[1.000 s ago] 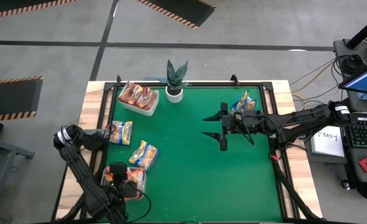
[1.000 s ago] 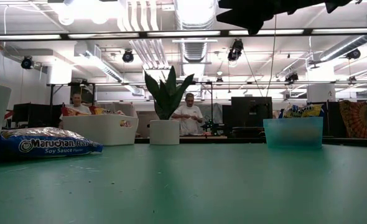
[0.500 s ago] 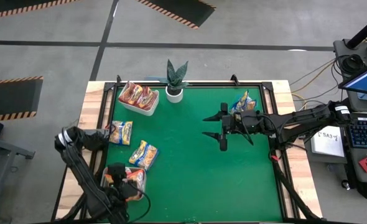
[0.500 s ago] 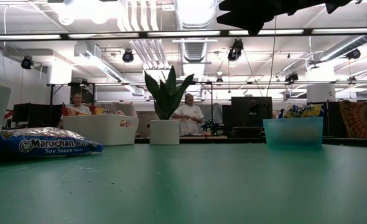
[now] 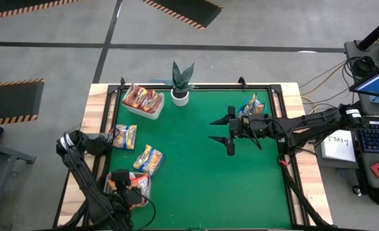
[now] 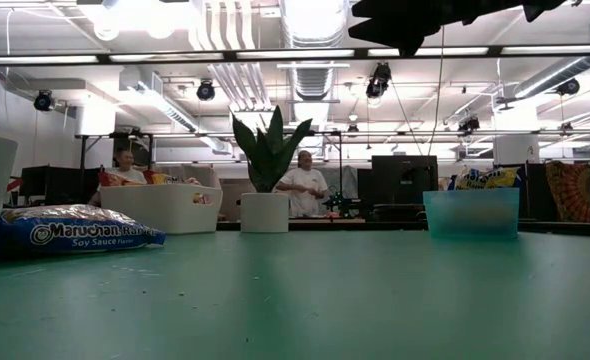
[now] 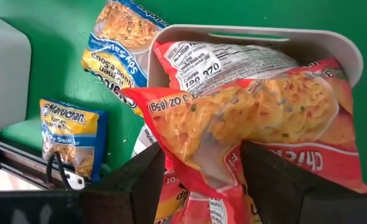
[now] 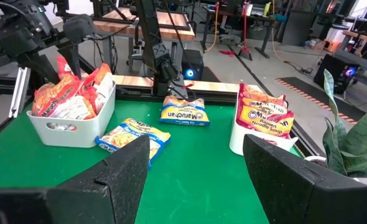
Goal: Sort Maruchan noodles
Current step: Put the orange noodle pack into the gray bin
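My left gripper (image 7: 199,186) hangs open, pointing down over a white tray (image 7: 258,34) at the table's near left corner. The tray holds several orange-red Maruchan noodles packets. The top one (image 7: 246,118) lies tilted on the pile, its near end between my fingers. Two blue-and-yellow packets (image 5: 124,136) (image 5: 149,159) lie flat on the green mat beside the tray. My right gripper (image 5: 218,129) is held level and open above the middle of the mat, with nothing between its fingers. My left gripper's fingers (image 7: 134,180) stand on either side of the near end (image 7: 202,168) of the top orange-red packet, coming from above. Whether they touch it I cannot tell. The packet rests on the other packets in the tray.
A second white tray (image 5: 142,101) with red packets stands at the far left. A potted plant (image 5: 181,83) is beside it. A blue bin (image 5: 252,106) with blue-and-yellow packets stands at the far right. People show in the room beyond the table (image 6: 300,185).
In the low view, an orange-red edge that showed at the upper left a second ago has shrunk and gone out of the picture. Both arms have kept their places.
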{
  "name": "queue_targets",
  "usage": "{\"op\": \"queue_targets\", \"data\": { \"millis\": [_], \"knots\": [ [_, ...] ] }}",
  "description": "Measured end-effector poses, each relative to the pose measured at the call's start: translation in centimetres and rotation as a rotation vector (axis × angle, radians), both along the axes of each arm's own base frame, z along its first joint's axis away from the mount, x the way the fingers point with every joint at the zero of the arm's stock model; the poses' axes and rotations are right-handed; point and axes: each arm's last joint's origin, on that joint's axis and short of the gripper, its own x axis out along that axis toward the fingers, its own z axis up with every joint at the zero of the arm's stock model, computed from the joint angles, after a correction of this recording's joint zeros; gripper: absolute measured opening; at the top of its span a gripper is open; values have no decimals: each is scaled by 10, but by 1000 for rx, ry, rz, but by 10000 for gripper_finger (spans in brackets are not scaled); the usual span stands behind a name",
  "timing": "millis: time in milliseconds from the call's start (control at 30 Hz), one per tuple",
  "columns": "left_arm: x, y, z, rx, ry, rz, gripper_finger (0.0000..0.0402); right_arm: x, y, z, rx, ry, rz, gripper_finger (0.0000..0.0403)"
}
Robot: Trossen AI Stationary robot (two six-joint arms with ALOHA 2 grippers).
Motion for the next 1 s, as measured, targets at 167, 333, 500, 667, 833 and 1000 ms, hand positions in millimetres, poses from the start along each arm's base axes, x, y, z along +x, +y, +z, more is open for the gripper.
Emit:
{"op": "queue_targets", "data": {
  "millis": [167,333,500,667,833,1000],
  "knots": [
    [1,1,-2,8,-9,27,192,0,0,0,0,0,0,249],
    [2,1,-13,47,-3,46,192,0,1,-1,15,10,25,249],
    [4,2,-16,81,-40,42,192,2,6,-3,104,18,131,239],
    [5,3,-15,110,-85,26,192,22,17,-17,125,35,166,208],
    [6,5,-17,148,-127,8,192,59,28,-32,135,37,246,168],
    [5,7,-21,166,-118,5,192,100,43,-52,140,102,348,122]
  ]
}}
